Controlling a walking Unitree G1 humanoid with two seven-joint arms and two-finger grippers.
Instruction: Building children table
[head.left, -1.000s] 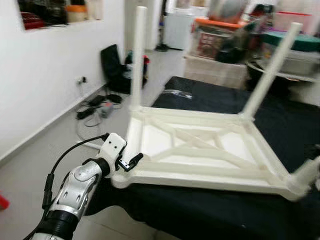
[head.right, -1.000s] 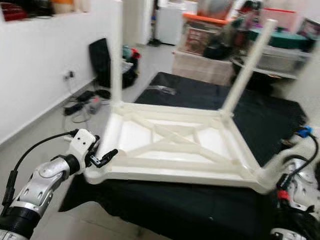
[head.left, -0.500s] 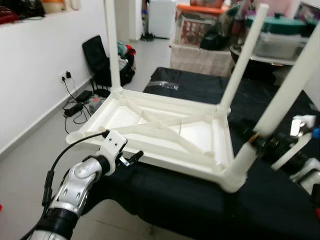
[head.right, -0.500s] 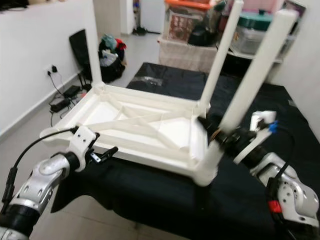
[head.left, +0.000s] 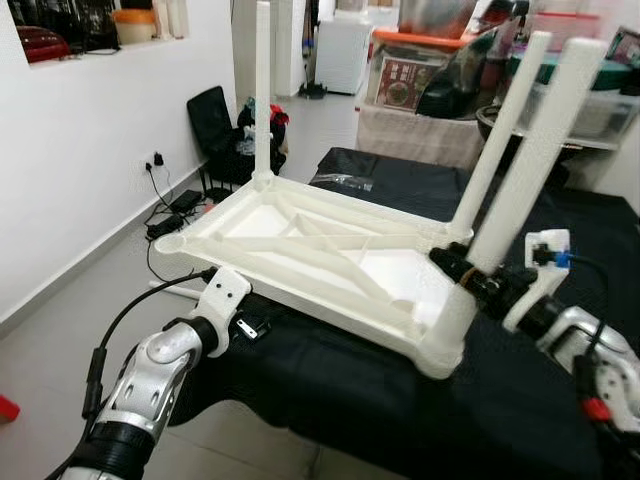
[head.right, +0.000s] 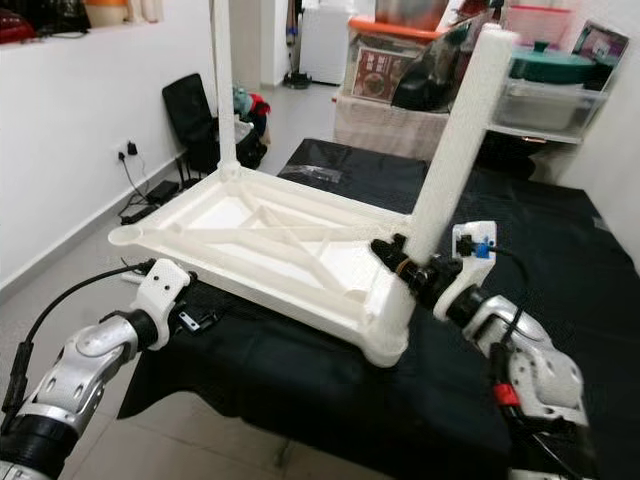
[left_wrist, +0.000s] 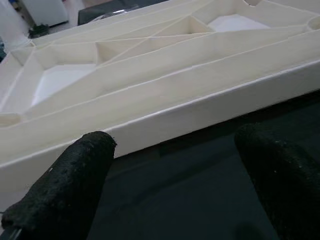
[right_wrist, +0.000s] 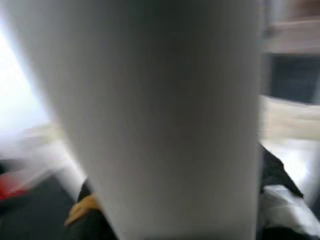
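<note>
Right gripper (head.right: 410, 268) clamps low on the near leg (head.left: 527, 185) standing upright at the upturned tabletop's (head.left: 330, 250) near corner on the black-covered table (head.right: 560, 250), while left gripper (head.left: 248, 327), fingers spread and empty, hovers just under the near edge.

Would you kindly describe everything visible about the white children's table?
The white children's table looks like moulded plastic and lies upside down on a black-covered surface, its ribbed underside with diagonal braces facing up. Three round legs stand upward, and the corner socket nearest the left gripper has no leg. The right gripper is shut on the near leg close to its base. The left gripper is open, just below the table's near edge.
</note>
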